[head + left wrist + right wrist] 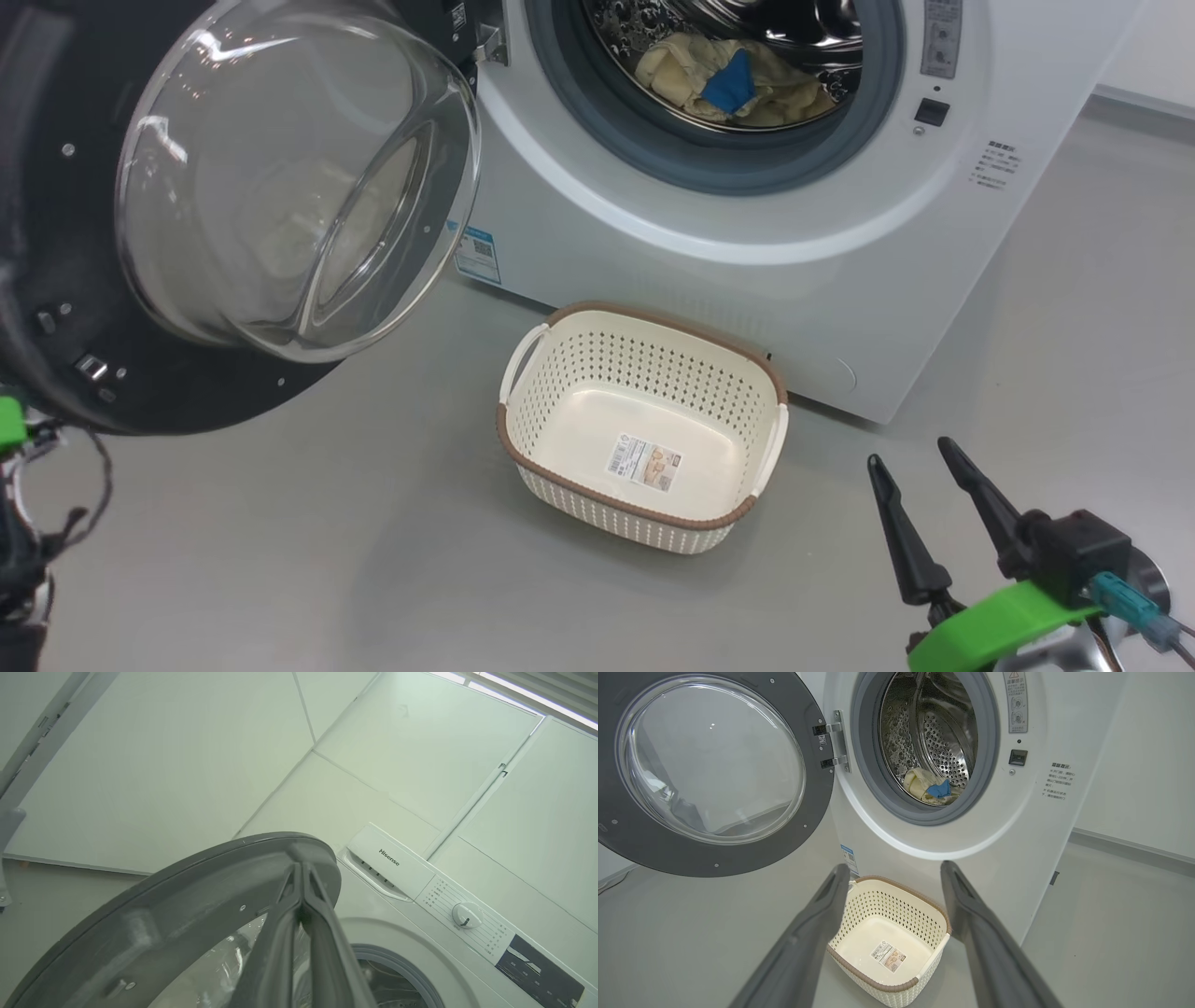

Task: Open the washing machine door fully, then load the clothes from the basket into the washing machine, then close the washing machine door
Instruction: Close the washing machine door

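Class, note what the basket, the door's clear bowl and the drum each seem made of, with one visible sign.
The basket seems moulded plastic, matte cream: even punched holes, smooth floor. The bowl of the door looks like clear glass, possibly clear plastic: glossy, with sharp reflections. The drum looks like polished steel: mirror-bright and perforated.

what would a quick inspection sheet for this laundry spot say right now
surface: grey floor, basket standing on it before the washing machine
job's things: washing machine door swung open; clothes in the drum; basket empty apart from its label
clutter: nothing seen
grippers: left gripper shut, tips at the door's rim; right gripper open, holding nothing
cables: thin dark wires below the door; teal plug behind the right gripper
surroundings: white wall panels
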